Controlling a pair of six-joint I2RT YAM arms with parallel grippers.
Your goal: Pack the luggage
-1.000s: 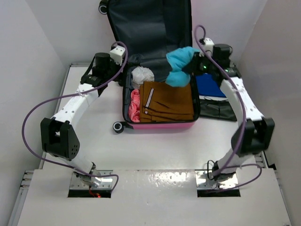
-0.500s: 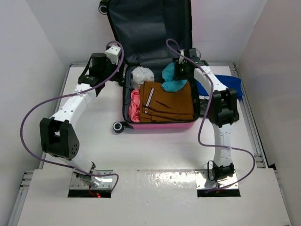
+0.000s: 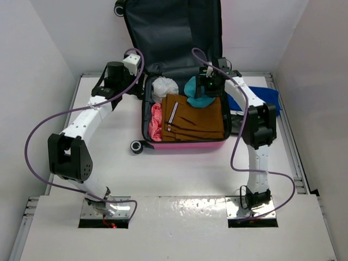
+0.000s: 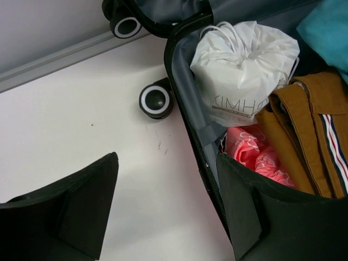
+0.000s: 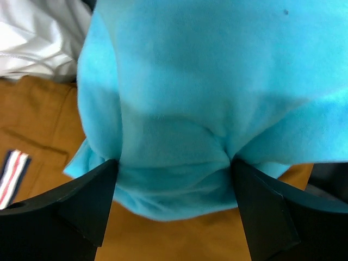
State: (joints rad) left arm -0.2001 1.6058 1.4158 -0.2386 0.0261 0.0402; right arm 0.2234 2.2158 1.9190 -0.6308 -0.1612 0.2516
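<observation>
The right gripper (image 5: 174,163) hangs low over the far right corner of the suitcase (image 3: 185,144), its jaws spread wide with the teal cloth (image 5: 179,81) bulging up between them. The fingers flank the bundle rather than pinch it, so I'd judge the cloth is resting on its own weight and the arm is there only to set it down. It lies partly on the brown trousers (image 3: 196,117), which are folded flat along the right side of the tray, probably as a level base for looser things. To the left of them the white bag (image 4: 244,60) fills the far left corner and a pink cloth (image 4: 250,155) is tucked below it against the wall, small soft pieces wedged into the gaps. The suitcase lies open in the middle of the table (image 3: 109,147), its lid (image 3: 168,32) propped upright against the back wall so both arms can reach in. The left gripper (image 4: 167,157) hovers outside the left wall near a wheel (image 4: 156,100), jaws apart and holding nothing; it looks to be waiting clear of the work. A blue cloth (image 3: 269,100) lies on the table to the right, behind the right arm, likely next to go in.
</observation>
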